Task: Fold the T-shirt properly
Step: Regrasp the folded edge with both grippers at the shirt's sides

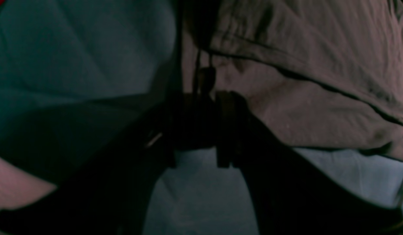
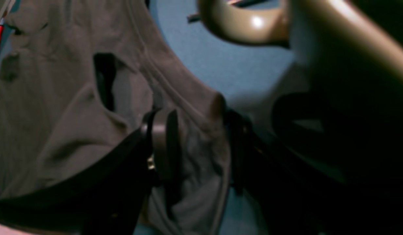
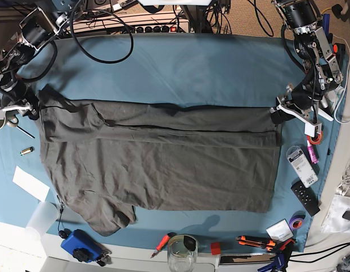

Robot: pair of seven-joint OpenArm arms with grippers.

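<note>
One wrinkled charcoal-grey cotton T-shirt (image 3: pixel 158 161) lies at centre; one teal-blue table cloth (image 3: pixel 175 62); two black metal grippers, at nine (image 3: pixel 29 111) and three o'clock (image 3: pixel 275 113); one clear glass jar (image 3: pixel 182 255) at six.

surface (image 3: pixel 180 68): covered by a teal-blue cloth, bare across the far half
T-shirt (image 3: pixel 163 170): dark grey, spread flat across the middle, far edge folded over along its length, one sleeve at the near left corner
left edge: white paper slip (image 3: pixel 30 183), small brass-coloured piece (image 3: pixel 26 151), translucent cup (image 3: pixel 42 218)
near edge: blue device (image 3: pixel 81 245), glass jar (image 3: pixel 182 255), red-handled tool (image 3: pixel 161 243), orange-handled pliers (image 3: pixel 257 242)
right edge: two remotes (image 3: pixel 302 165), purple tape roll (image 3: pixel 297 221), pink marker (image 3: pixel 311 149)
</note>
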